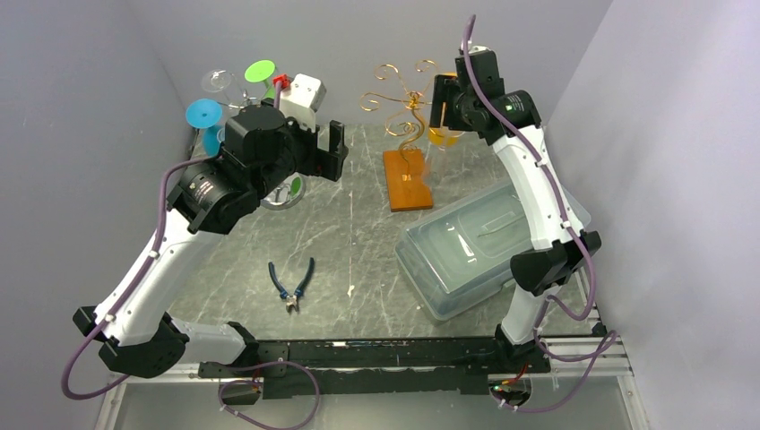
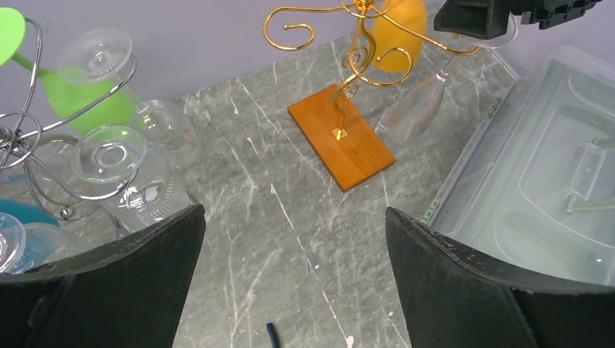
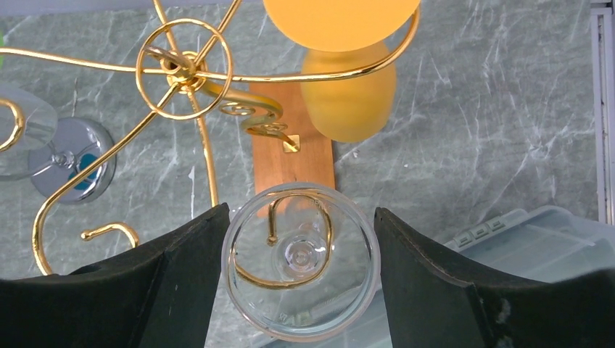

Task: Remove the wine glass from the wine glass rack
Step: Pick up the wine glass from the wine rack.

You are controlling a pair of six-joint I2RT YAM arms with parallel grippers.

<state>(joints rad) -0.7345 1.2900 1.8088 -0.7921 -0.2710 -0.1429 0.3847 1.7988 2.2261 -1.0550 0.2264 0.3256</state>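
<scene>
Right gripper (image 3: pixel 301 217) over glass (image 3: pixel 301 261), jaws spread, fingers flanking foot. Contact? Most likely. Glass hangs on gold rack (image 3: pixel 178 69), beside yellow glass (image 3: pixel 348 94). Foot up, bowl down, long axis vertical, stem caught in rack.

Likely light, rigid, slick and fragile, stem the weak spot. Best hold looks like the foot rim, gentle squeeze, no twisting.

Left gripper (image 2: pixel 294 214) spread wide, holding nothing, well apart.
</scene>
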